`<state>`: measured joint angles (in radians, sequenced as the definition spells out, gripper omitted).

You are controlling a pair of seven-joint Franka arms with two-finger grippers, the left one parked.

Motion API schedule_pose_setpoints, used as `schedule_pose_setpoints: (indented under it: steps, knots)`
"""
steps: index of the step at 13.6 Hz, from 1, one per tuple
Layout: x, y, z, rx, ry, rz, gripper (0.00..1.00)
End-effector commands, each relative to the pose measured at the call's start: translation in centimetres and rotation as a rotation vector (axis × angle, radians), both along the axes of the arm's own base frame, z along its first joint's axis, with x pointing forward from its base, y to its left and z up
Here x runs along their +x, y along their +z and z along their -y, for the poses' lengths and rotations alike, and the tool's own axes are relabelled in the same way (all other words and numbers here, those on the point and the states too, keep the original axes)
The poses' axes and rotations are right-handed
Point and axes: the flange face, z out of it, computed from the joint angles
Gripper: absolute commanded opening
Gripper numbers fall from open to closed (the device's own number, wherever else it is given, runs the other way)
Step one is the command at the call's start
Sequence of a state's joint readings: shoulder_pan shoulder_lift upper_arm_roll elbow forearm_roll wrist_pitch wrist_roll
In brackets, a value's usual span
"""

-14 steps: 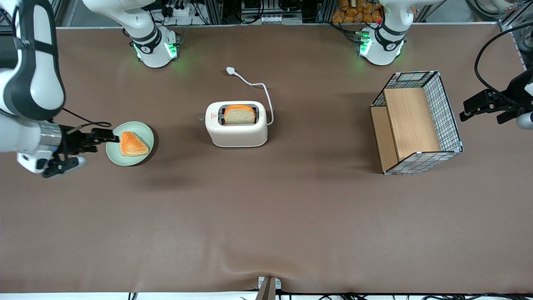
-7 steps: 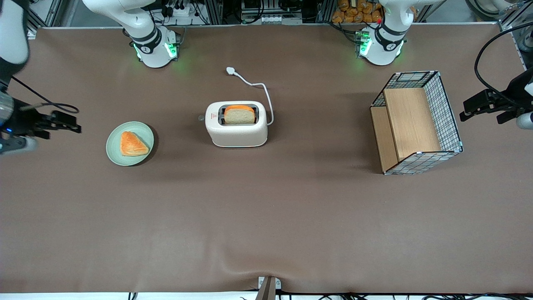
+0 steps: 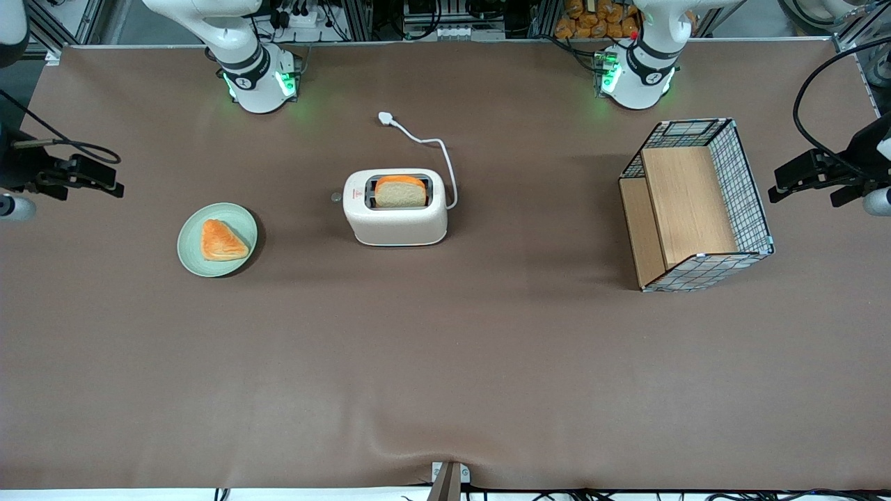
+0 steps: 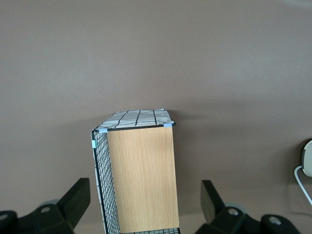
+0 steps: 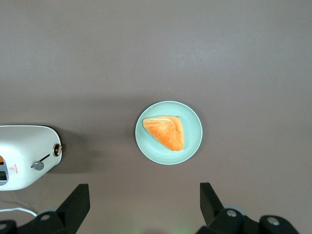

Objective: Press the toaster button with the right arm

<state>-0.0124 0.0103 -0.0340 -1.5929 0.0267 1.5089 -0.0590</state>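
The cream-white toaster (image 3: 395, 212) stands mid-table with a slice of bread (image 3: 400, 192) in its slot. Its toaster button (image 3: 337, 197), a small pale grey knob, sticks out of the narrow end that faces the working arm's end of the table. In the right wrist view the toaster (image 5: 24, 156) and the toaster button (image 5: 38, 165) show from above. The right arm's gripper (image 3: 76, 177) hangs at the working arm's end of the table, well away from the toaster, with the plate between them. My gripper (image 5: 144, 192) is open and holds nothing.
A pale green plate (image 3: 191, 259) with an orange pastry (image 3: 221, 240) lies between gripper and toaster. The toaster's white cord (image 3: 424, 142) runs toward the arm bases. A wire-and-wood basket (image 3: 696, 205) stands toward the parked arm's end.
The right arm has drawn back from beside the plate toward its own end of the table and a little farther from the front camera. Toaster, plate and basket have not moved.
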Motion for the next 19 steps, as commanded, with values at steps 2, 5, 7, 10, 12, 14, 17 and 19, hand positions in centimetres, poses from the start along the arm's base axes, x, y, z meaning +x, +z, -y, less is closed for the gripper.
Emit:
schedule_pose_setpoints:
  steps: [2,5,7,10,12,14,17,19]
  knots:
    - [-0.5,2.9,0.6,-0.029,-0.026,0.02,1.0]
    - [-0.7,4.0,1.3,-0.022,-0.039,0.027,1.0]
    - [-1.1,4.2,1.2,-0.023,-0.037,0.015,1.0]
    - [-1.3,3.9,0.8,-0.018,-0.041,-0.014,1.0]
    - [-1.6,3.5,0.6,-0.013,-0.088,-0.051,1.0]
    - [-2.0,3.8,0.6,-0.012,-0.087,-0.055,1.0]
    - [-2.1,3.9,0.4,-0.011,-0.08,-0.054,1.0]
    - [-2.0,3.7,0.5,-0.01,-0.082,-0.052,1.0]
